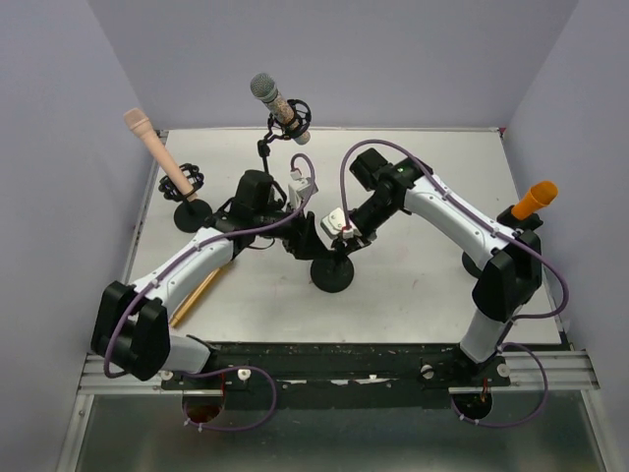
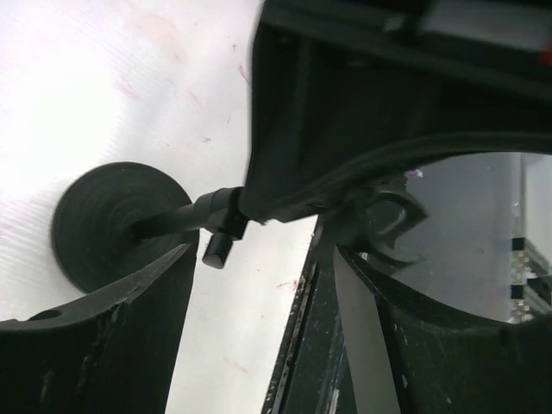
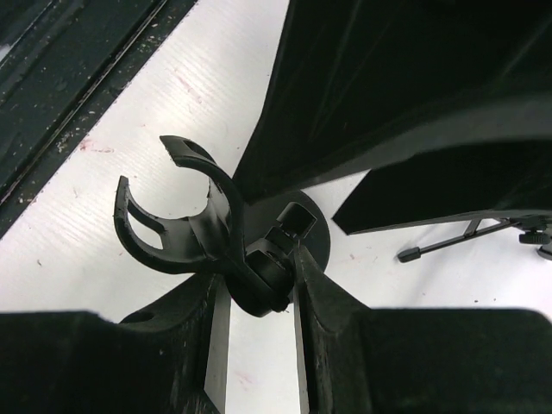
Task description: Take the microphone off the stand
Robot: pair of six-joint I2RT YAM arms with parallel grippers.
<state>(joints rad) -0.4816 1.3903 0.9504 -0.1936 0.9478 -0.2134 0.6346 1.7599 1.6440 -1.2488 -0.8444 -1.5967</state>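
Right tool (image 3: pixel 259 280) is pinched shut on the stand (image 1: pixel 332 273), at the swivel joint just under the clip (image 3: pixel 168 216). Clip is empty. Left tool (image 2: pixel 263 254) is wide open beside the stand's pole, gripping nothing. A wooden stick, not the microphone: a tan slender thing flat on the counter (image 1: pixel 413 285), left of the stand, partly under the left arm.

Lying flat on the white table (image 1: pixel 423 285) (left side): a yellowish wooden stick (image 1: pixel 201 295). Slanting toward the near-left corner.
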